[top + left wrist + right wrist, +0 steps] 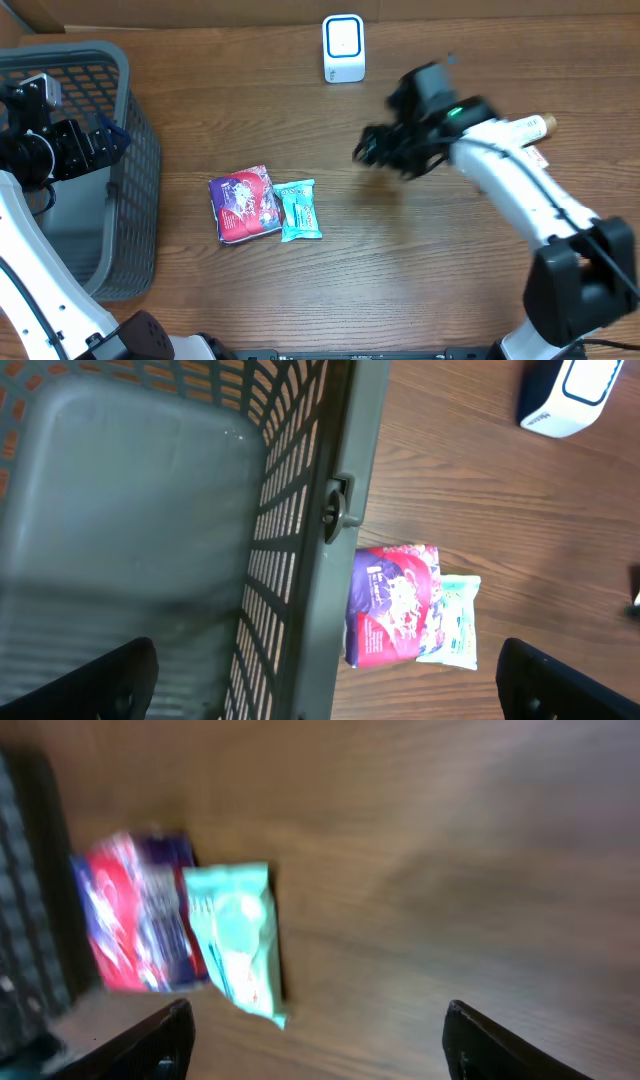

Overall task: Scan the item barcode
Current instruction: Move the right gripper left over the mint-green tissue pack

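- reaching step: purple packet (pixel 243 206) and teal packet (pixel 299 210) lie touching, centre-left on the surface (pixel 420 270).
- right fingers (pixel 150 1040) apart, empty; left fingers (pixel 100 680) apart over basket (pixel 140 150).
- next: grasp one, show barcode to scanner (pixel 343 48).

A: We see a brown wood-grain worktop (pixel 420 260) and a grey lattice basket (pixel 142 165).
B: We also see 2 items: a pouch (pixel 243 205) in purple and red with white speckled print, and a mint-teal sachet (pixel 299 210) with pale markings.
A: We note the scanner (pixel 343 47) is white, ringed in blue, with a dark side.
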Controlling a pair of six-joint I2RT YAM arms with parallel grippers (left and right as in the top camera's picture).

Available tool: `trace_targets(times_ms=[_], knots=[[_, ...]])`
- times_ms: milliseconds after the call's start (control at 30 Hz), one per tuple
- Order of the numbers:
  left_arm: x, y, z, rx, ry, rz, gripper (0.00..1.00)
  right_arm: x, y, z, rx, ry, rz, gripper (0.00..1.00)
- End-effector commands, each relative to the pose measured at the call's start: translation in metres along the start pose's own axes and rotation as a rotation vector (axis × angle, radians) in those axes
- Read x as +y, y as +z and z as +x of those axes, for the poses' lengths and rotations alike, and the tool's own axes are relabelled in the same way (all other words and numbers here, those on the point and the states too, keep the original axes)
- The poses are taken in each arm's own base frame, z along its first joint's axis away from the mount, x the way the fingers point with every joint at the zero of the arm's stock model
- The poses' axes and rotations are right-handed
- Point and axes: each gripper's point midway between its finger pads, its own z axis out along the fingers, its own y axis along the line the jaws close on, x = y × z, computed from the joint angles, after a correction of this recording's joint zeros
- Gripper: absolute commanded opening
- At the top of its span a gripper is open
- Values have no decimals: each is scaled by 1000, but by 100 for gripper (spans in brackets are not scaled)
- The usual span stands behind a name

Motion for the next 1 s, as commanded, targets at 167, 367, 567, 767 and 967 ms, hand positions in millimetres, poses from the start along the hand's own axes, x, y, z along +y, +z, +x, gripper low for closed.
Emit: trace_targets(times_ms=[167, 367, 567, 767, 967], knots=[[1, 2, -1, 4, 3, 0, 99, 5, 55, 53, 75, 42, -13, 80], [1, 2, -1, 4, 4, 0, 99, 19, 83, 71, 51, 66, -71, 72], [1, 2, -1, 4, 4, 0, 100, 35, 95, 85, 58, 103, -90, 71], [1, 2, -1, 4, 4, 0, 100, 37, 103, 91, 21, 136, -33, 70], [1, 2, -1, 4, 4, 0, 99, 34, 118, 100, 31, 187, -2, 63]])
